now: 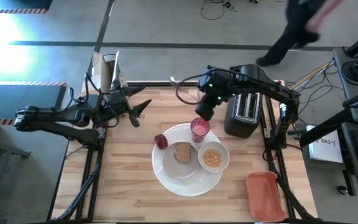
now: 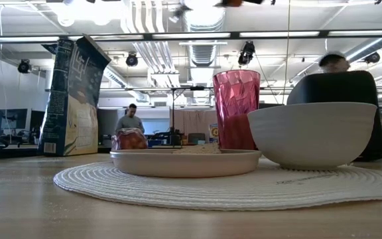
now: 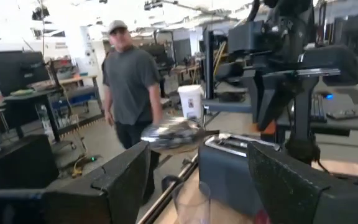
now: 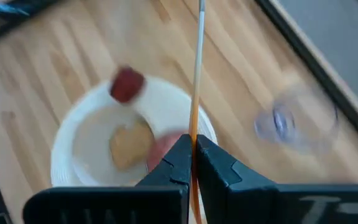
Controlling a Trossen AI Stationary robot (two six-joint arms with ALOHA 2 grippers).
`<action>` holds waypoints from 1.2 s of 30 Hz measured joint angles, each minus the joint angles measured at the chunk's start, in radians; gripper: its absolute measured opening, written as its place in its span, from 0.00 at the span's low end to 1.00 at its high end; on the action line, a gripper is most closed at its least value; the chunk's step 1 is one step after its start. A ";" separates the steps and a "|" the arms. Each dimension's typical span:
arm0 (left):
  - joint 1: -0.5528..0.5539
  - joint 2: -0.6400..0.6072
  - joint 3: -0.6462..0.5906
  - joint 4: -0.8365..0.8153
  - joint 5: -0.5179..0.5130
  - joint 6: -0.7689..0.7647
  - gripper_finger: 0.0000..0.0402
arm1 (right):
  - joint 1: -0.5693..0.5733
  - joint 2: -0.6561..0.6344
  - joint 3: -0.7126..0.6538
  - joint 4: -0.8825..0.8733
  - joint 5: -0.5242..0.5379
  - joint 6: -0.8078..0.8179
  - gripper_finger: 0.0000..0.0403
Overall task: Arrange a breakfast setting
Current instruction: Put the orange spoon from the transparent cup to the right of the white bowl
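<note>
Dead centre on the table sits the plate, resting on a pale round mat. On the plate lies the toast, flat and near the middle. The red fruit perches at the plate's edge on the left arm's side. The bowl stands on the mat's right-arm side, touching or just overlapping the plate's rim, and it's filled with orange-tan cereal. The pink cup stands upright at the plate's far edge, toward the toaster.

Over to the right gripper: it hovers just beyond the cup, above the table, fingers pressed together on a thin orange stick (what that stick is, I can't tell). In its wrist view the plate, toast and fruit lie below.

The left gripper is well apart from the setting, beside the cereal box at the table's far left corner, jaws spread wide and holding nothing. An orange-red tray waits at the near right corner. A person stands in the room behind.
</note>
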State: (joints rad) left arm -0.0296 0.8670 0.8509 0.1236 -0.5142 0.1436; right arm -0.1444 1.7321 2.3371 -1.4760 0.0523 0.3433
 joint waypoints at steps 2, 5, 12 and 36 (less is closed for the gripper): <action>0.000 -0.017 0.000 -0.039 -0.002 -0.007 0.62 | 0.006 0.000 0.000 -0.079 0.017 0.077 0.02; 0.000 -0.039 0.000 -0.099 -0.002 -0.008 0.61 | 0.022 -0.007 -0.003 -0.088 0.020 0.184 0.02; 0.000 -0.103 0.000 -0.193 -0.046 -0.011 0.58 | 0.072 -0.027 0.000 -0.094 -0.001 0.363 0.02; 0.000 -0.397 0.000 -0.417 -0.079 0.000 0.57 | 0.535 -0.017 -0.180 -0.094 -0.045 1.371 0.02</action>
State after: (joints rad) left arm -0.0292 0.4700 0.8505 -0.2939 -0.5935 0.1437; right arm 0.3909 1.7153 2.1575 -1.5701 0.0071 1.7139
